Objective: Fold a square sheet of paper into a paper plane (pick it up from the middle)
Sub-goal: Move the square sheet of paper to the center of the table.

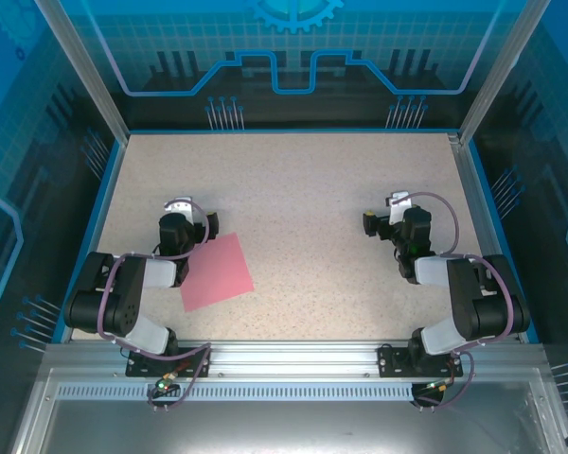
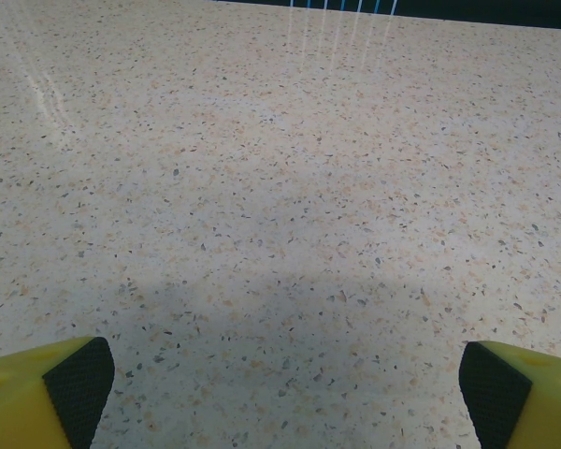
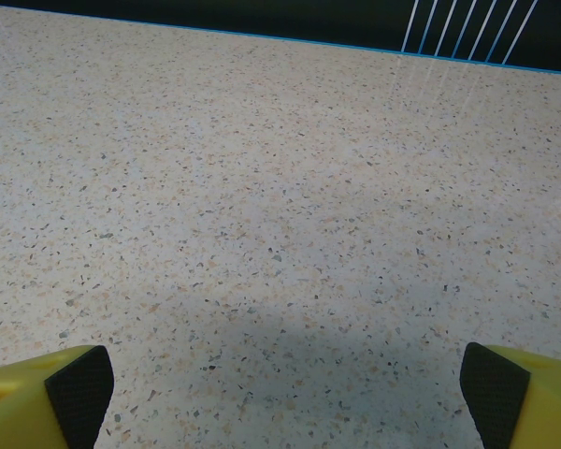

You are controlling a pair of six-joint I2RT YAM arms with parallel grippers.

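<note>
The square sheet of paper (image 1: 218,272) is pink-red and lies flat and unfolded on the speckled table, left of centre near the front. Its left edge runs under my left arm's forearm. My left gripper (image 1: 178,205) hovers just beyond the sheet's far-left corner, pointing away from it. In the left wrist view that gripper (image 2: 285,398) is open, its yellow fingers (image 2: 37,393) wide apart over bare table. My right gripper (image 1: 399,201) is far off on the right side. It (image 3: 285,398) is also open, black pads (image 3: 79,393) at the frame's corners, nothing between them.
The table (image 1: 303,189) is a beige speckled slab with a blue rim and dark, blue-patterned walls around it. A metal rail (image 1: 284,359) carrying the arm bases runs along the near edge.
</note>
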